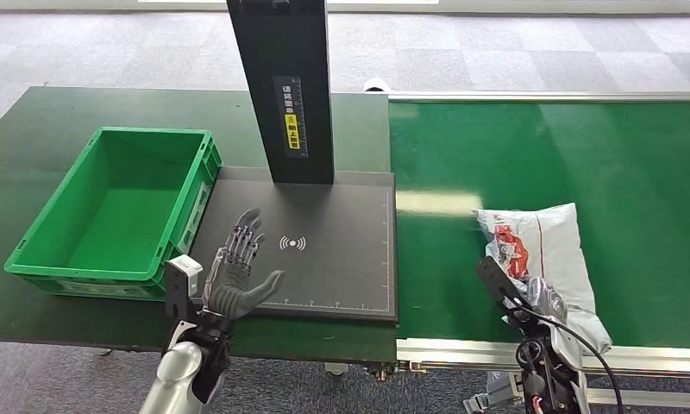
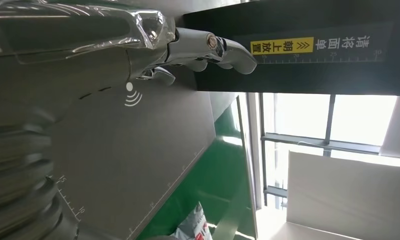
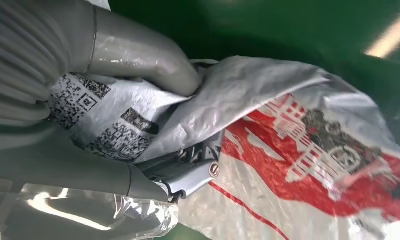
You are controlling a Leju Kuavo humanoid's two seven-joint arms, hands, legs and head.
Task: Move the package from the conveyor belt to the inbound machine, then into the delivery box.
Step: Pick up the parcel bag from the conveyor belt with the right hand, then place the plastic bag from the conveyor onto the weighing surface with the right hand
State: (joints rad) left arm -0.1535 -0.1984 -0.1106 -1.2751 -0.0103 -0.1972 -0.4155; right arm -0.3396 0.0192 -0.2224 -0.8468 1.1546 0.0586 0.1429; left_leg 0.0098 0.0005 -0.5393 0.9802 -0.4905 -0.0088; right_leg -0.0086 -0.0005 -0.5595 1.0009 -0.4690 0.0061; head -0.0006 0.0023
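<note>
Our right hand (image 3: pixel 153 145) has the bag (image 1: pixel 540 250) pinched on the belt (image 1: pixel 583 147), left hand (image 1: pixel 236 267) spread, empty. Slick plastic, prob slips w/ a fast lift.

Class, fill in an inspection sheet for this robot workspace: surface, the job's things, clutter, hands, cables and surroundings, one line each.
Surface: dark green table beside a bright green conveyor belt.
Job's things: white and red package lies on the belt; black inbound machine plate is bare; green delivery box is empty.
Clutter: nothing seen.
Hands: left hand hovers open over the machine plate; right hand grips the package, thumb pressed into the wrapping.
Cables: a black cable loops along the right arm.
Surroundings: grey carpet floor; windows in the left wrist view.
</note>
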